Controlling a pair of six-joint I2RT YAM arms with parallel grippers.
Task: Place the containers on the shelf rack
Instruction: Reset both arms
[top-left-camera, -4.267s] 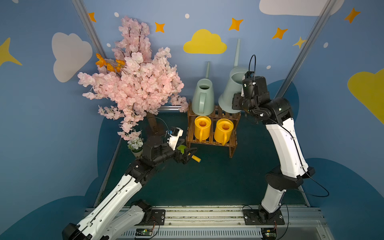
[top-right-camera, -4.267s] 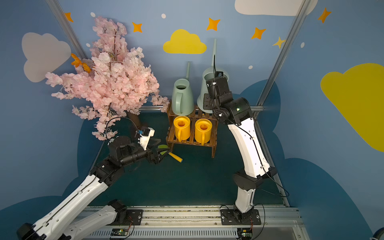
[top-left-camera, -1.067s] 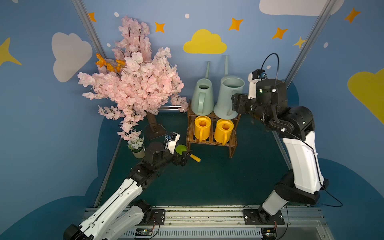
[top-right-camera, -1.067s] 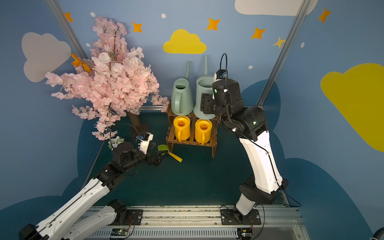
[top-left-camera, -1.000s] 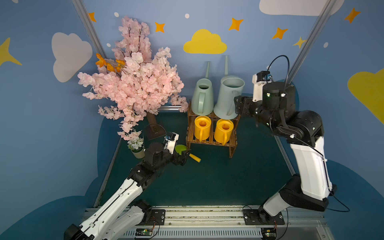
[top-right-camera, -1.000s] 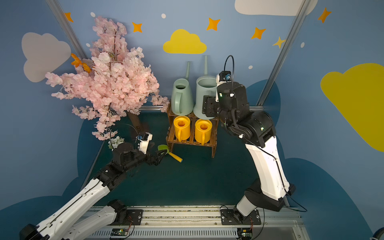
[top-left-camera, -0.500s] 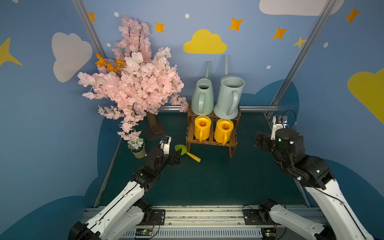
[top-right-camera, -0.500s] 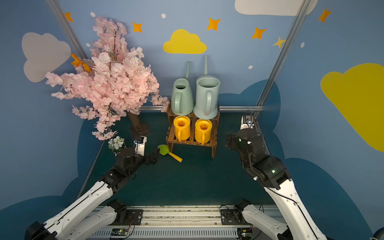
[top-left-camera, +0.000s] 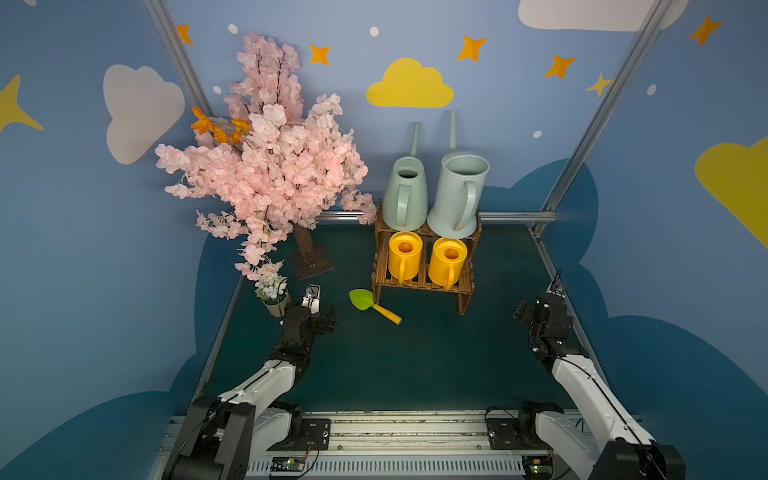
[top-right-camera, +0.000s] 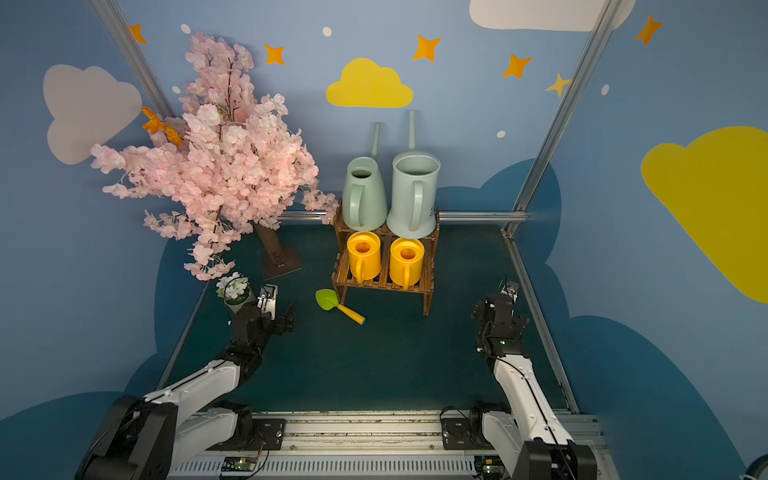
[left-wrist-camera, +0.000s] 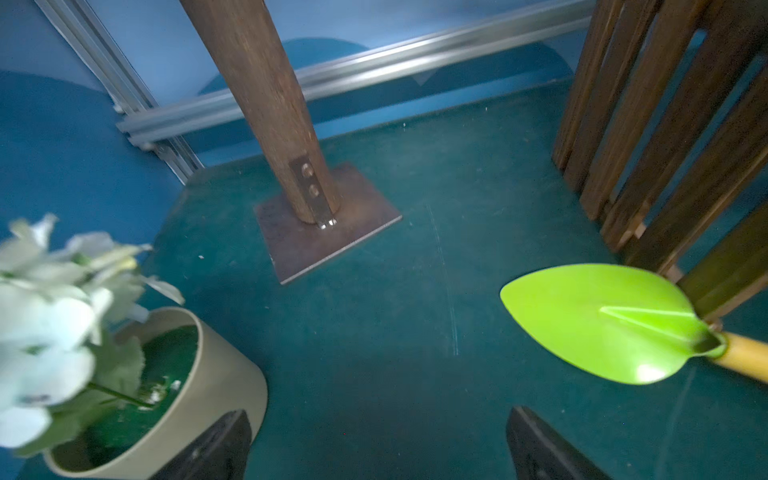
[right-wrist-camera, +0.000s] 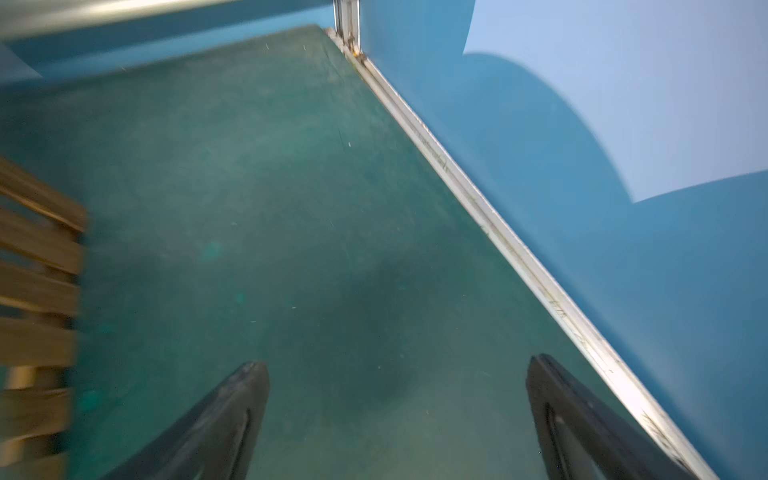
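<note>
In both top views: two tall pale green plastic watering cans (top-left-camera: 404, 199) (top-left-camera: 457, 195) on the top step of the dark brown wooden slatted shelf rack (top-left-camera: 420, 283), two small yellow plastic watering cans (top-left-camera: 405, 255) (top-left-camera: 448, 262) on the low step.

Left wrist view: left pincer (left-wrist-camera: 376, 419) spread wide, empty.

Right wrist view: right pincer (right-wrist-camera: 397, 363) spread wide, empty.

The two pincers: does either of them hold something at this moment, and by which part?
Nothing is held. The left pincer and the right pincer are both open, with only bare green mat between their jaws.
</note>
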